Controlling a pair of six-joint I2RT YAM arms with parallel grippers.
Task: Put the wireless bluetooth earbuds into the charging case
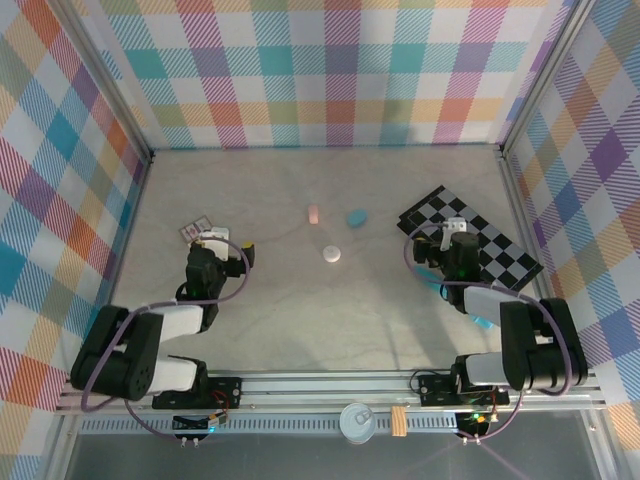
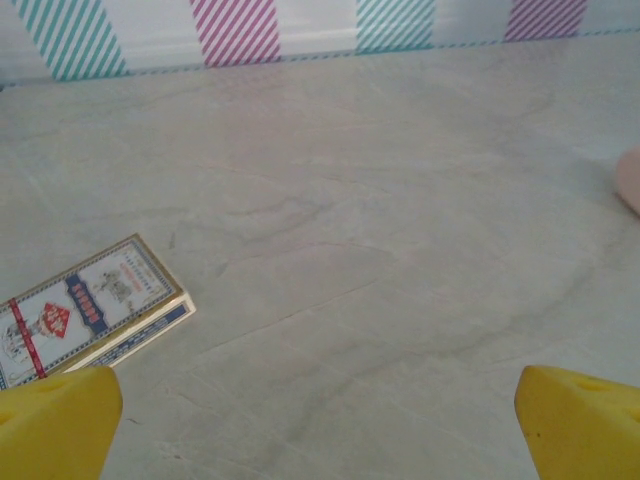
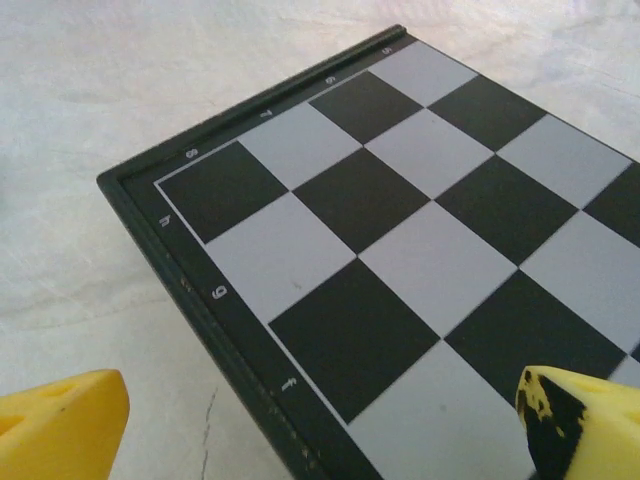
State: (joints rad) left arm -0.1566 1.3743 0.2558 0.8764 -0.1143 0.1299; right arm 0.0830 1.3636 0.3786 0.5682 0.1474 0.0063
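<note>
Top view, table: a pale stone-look table (image 1: 300,310) inside walls of pastel plaid, with two black arms bolted at the near edge.
Top view, cases: three pebble-like charging cases lie apart from each other mid-table. A pink case (image 1: 313,214) and a teal case (image 1: 356,216) sit farther back, and a round white case (image 1: 331,254) sits nearer the arms.
Top view, earbuds: the earbuds are too small to tell from the cases here.
Top view, left end effector (image 1: 222,240): it is low over the table, left of the cases and well apart from them, just beside a small card box (image 1: 195,229).
Top view, right end effector (image 1: 455,235): it is over the near-left edge of a black-and-white chessboard (image 1: 490,245), and a long teal tube (image 1: 427,272) lies under the arm.
Left wrist view, end effector (image 2: 320,430): the yellow fingertips (image 2: 60,420) sit in the two lower corners, spread wide with nothing between them.
Left wrist view, table (image 2: 350,200): the card box (image 2: 90,305) lies flat at the left, and a pale pink rounded shape (image 2: 630,180) is cut off at the right edge.
Right wrist view, end effector (image 3: 320,430): the yellow fingertips (image 3: 60,425) are spread wide and hold nothing.
Right wrist view, chessboard (image 3: 400,230): its dark-framed corner lies flat on the table (image 3: 100,90), directly ahead of the fingers.
</note>
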